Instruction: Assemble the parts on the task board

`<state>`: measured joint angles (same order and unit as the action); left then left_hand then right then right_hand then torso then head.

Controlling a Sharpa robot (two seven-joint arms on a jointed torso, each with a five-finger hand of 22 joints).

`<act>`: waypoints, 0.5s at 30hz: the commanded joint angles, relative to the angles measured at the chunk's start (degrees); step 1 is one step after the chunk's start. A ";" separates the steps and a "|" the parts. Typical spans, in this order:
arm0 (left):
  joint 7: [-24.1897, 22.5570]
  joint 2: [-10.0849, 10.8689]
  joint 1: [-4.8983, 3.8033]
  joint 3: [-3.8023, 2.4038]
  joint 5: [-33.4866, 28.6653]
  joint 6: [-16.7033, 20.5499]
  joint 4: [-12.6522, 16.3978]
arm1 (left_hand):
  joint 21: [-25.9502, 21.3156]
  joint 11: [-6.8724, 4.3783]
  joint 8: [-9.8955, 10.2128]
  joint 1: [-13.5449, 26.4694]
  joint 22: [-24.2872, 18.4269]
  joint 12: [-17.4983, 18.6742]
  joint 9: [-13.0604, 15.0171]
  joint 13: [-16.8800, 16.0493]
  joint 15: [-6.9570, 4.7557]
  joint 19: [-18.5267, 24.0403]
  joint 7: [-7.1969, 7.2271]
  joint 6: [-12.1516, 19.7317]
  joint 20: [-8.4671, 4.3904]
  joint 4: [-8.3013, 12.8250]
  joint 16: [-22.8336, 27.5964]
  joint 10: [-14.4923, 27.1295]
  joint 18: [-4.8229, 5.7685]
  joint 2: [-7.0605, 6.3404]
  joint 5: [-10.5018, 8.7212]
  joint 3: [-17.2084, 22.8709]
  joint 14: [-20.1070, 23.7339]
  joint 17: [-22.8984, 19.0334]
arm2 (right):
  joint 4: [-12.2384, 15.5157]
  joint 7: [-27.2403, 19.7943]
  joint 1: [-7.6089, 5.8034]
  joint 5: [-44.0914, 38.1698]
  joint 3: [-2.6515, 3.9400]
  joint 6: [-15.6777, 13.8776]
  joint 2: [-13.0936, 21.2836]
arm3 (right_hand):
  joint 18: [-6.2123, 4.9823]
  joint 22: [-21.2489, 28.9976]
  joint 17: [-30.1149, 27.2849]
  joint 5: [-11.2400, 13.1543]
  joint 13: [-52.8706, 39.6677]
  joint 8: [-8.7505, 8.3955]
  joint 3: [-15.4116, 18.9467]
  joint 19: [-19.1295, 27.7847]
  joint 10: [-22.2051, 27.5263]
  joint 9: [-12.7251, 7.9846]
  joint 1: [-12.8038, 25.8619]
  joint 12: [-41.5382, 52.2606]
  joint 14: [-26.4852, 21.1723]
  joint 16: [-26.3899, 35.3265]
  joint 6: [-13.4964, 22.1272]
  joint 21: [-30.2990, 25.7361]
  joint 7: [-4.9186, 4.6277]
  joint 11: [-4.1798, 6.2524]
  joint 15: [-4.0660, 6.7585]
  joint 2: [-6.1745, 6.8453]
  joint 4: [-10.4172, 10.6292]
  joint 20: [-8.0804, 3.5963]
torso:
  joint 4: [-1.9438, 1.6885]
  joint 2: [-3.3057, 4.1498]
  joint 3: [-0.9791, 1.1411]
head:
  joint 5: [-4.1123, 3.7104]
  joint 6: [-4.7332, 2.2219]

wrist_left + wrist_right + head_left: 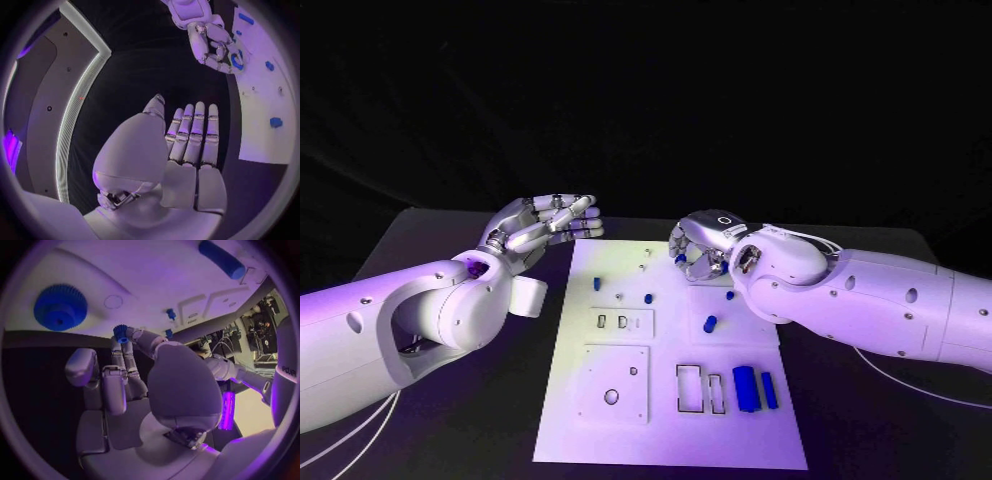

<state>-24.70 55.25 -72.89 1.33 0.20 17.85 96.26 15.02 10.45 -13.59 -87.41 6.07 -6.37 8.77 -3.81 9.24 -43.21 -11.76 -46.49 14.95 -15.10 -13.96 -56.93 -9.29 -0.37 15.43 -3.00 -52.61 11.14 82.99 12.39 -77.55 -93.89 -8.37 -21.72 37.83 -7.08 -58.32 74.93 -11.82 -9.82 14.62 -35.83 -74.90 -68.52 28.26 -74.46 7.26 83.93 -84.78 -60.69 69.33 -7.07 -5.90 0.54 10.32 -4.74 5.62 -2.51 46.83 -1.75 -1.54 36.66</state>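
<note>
Near edge of the white rectangular task board (669,440): two blue bars (754,387) beside empty slots. Right hand (700,248) over the far half pinches a small blue toothed gear (120,333) at its fingertips; next, probably seating it on a peg. Left hand (538,228) hovers off the far-left corner, fingers straight, holding nothing.

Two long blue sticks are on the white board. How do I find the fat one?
Find the white task board on the black table and look at its near corner on the robot's right side. Two long blue sticks lie side by side there. The fat stick is beside the empty slots, wider than the thin stick.
</note>
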 commanded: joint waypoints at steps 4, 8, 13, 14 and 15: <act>-0.28 -0.07 -0.11 -0.06 -0.18 -0.79 0.09 | -0.20 0.53 0.37 0.65 -0.05 0.18 -0.05 0.01 -0.13 -0.11 -1.40 0.44 0.41 -0.03 0.32 -0.03 -1.07 0.04 -0.21 -0.39 0.39 0.07 | -1.70 1.98 -0.07 -3.26 0.05 -4.21 -2.44 | 0.48 -0.23 4.65 0.22 -1.52 0.27 -0.36 -0.07 -2.79 0.12 -0.52 0.26 4.02 -0.37 -0.37 0.32 -0.09 2.52 0.37 0.14 -0.10 -0.45 | -0.28 0.19 -0.12 | -0.01 -0.38; -0.29 -0.14 -0.11 -0.06 -0.18 -0.81 0.12 | -0.20 0.53 0.37 0.65 -0.05 0.18 -0.05 0.01 -0.13 -0.11 -1.40 0.44 0.41 -0.03 0.32 -0.03 -1.07 0.04 -0.21 -0.39 0.39 0.07 | -2.96 2.03 -0.08 -3.45 0.06 -4.58 -4.07 | 0.47 -0.23 4.67 0.30 -1.53 0.26 -0.38 -0.04 -2.75 0.17 -0.47 0.20 4.03 -0.39 -0.34 0.32 -0.09 2.50 0.38 0.17 -0.08 -0.47 | -0.35 0.28 -0.14 | 0.03 -0.63; -0.25 -0.27 -0.11 -0.06 -0.18 -0.89 0.15 | -0.26 0.54 0.37 0.61 -0.10 0.24 -0.04 0.00 -0.11 -0.08 -1.40 0.45 0.43 -0.01 0.39 -0.05 -1.06 0.12 -0.29 -0.42 0.46 0.08 | -4.45 2.09 -0.08 -3.64 0.06 -5.05 -5.94 | 0.48 -0.27 4.74 0.34 -1.54 0.24 -0.47 -0.04 -2.70 0.21 -0.49 0.15 4.05 -0.44 -0.29 0.35 -0.09 2.50 0.38 0.13 -0.08 -0.48 | -0.52 0.40 -0.14 | 0.03 -0.65; -0.23 -0.29 -0.11 -0.06 -0.18 -0.90 0.16 | -0.26 0.54 0.37 0.61 -0.10 0.24 -0.04 0.00 -0.11 -0.08 -1.40 0.45 0.43 -0.01 0.39 -0.05 -1.06 0.12 -0.29 -0.42 0.46 0.08 | -4.78 2.10 -0.08 -3.67 0.06 -5.13 -6.33 | 0.47 -0.23 4.80 0.37 -1.55 0.20 -0.55 0.00 -2.64 0.24 -0.50 0.08 4.06 -0.47 -0.22 0.33 -0.10 2.49 0.38 0.10 -0.08 -0.50 | -0.48 0.39 -0.12 | 0.08 -0.64; -0.21 -0.31 -0.11 -0.06 -0.18 -0.90 0.17 | -0.26 0.54 0.37 0.61 -0.10 0.24 -0.04 0.00 -0.11 -0.08 -1.40 0.45 0.43 -0.01 0.39 -0.05 -1.06 0.12 -0.29 -0.42 0.46 0.08 | -5.08 2.12 -0.07 -3.71 0.06 -5.23 -6.68 | 0.47 -0.24 4.80 0.38 -1.55 0.20 -0.56 0.00 -2.63 0.24 -0.51 0.07 4.06 -0.48 -0.21 0.33 -0.11 2.49 0.38 0.10 -0.08 -0.50 | -0.54 0.42 -0.16 | 0.13 -0.66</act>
<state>-24.66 55.09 -72.90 1.33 0.19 17.85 96.28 15.02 10.45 -13.59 -87.41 6.02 -6.37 8.77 -3.81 9.24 -43.21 -11.76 -46.49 14.95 -15.10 -13.97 -56.93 -9.29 -0.37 15.44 -3.00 -52.61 11.13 78.26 13.84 -77.62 -96.08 -8.33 -25.61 31.50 -7.08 -58.51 74.92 -11.50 -9.82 14.62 -35.99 -74.90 -68.52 28.45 -74.44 7.18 83.93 -85.00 -60.69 69.33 -7.07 -5.90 0.54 10.34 -4.90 5.62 -2.91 47.16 -1.87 -1.47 36.02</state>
